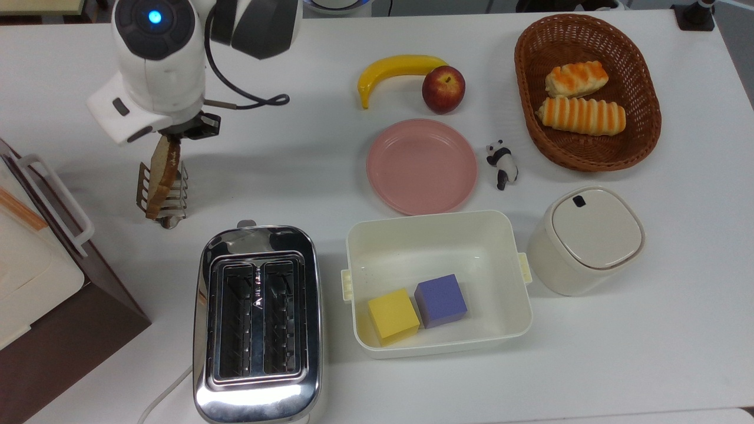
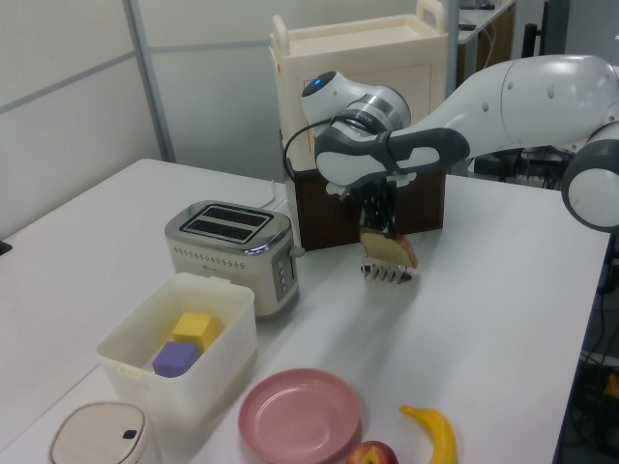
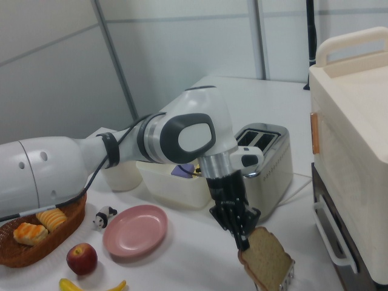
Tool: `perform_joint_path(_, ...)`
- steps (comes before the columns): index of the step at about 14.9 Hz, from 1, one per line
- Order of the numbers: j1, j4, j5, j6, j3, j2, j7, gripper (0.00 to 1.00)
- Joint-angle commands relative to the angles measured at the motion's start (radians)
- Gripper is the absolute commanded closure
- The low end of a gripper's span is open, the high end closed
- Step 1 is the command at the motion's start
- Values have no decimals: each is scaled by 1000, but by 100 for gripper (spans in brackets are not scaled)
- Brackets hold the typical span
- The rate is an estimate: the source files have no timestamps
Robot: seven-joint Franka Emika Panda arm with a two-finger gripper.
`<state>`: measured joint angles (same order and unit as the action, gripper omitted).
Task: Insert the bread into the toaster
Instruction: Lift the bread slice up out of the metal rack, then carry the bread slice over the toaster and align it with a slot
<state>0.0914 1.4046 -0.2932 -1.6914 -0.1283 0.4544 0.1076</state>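
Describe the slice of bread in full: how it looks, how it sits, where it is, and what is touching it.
The bread is one flat slice of brown wholemeal, with speckled tan crumb, a darker crust and a rounded top. It stands on edge, tilted, with the gripper shut on its top edge. Its lower part hangs among or just above the wires of the small toast rack; contact there is unclear. In the top view it lies beyond the chrome toaster, whose two slots are empty.
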Motion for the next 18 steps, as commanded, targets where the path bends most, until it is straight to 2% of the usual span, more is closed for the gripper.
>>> perform_joint_path(1, -6, 20, -17, -10, -4, -62, 11, 100)
perform_joint_path(4, -2, 16, -12, -17, -4, -103, 11, 100)
perform_joint_path(6, -1, -39, -1, -14, -4, -111, 6, 100)
perform_joint_path(10, -4, -56, 5, -36, 3, -122, 4, 100)
perform_joint_path(16, -7, -64, 216, -289, 7, -122, 0, 100)
perform_joint_path(18, -7, -62, 246, -341, 36, -120, -2, 100)
